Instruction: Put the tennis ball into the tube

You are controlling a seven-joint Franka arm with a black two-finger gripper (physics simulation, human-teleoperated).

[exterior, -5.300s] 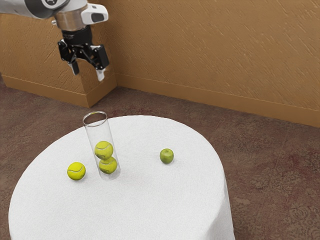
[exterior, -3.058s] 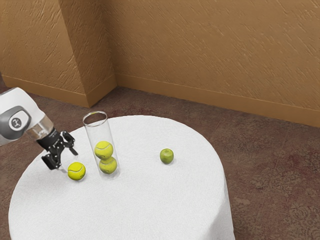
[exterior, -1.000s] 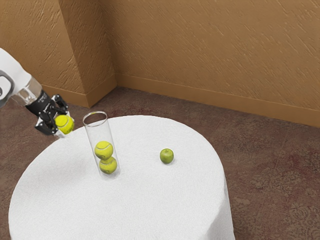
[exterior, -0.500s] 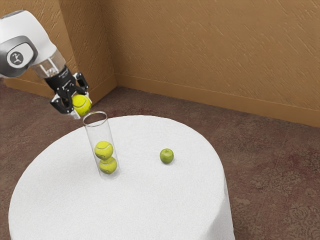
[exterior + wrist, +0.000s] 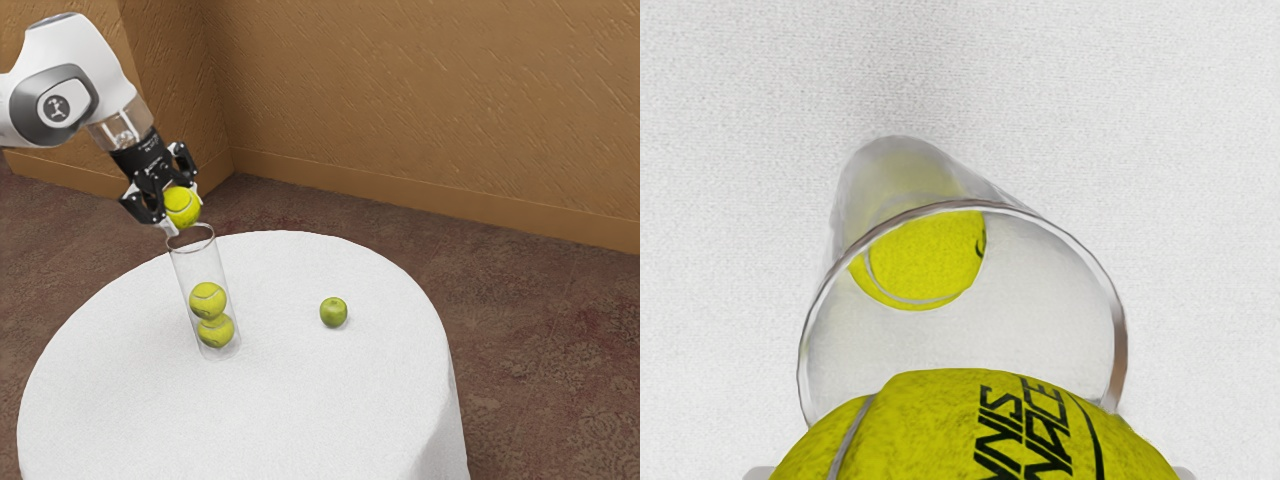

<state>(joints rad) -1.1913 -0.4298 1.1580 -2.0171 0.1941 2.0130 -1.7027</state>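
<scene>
Watching from the exterior view, I have the gripper (image 5: 184, 211) pinching the loose tennis ball (image 5: 183, 206) from two sides, at the mouth of the upright tube (image 5: 199, 268); two balls, the upper one (image 5: 208, 300) resting on the lower one (image 5: 215, 331), sit inside. The pick and the carry look done; what's left, as I judge it, is centring, lowering and letting go. Compared with half a second ago, the hand has moved toward the exterior view's right, bringing the ball from beside the mouth to over it; the tube and the green apple (image 5: 333, 312) on the table (image 5: 300, 410) haven't shifted.

Through the wrist view, the held ball overlaps part of the rim (image 5: 1119, 350), with much of the opening uncovered; I'd want it better centred before release; whether it touches the glass I can't tell.
</scene>
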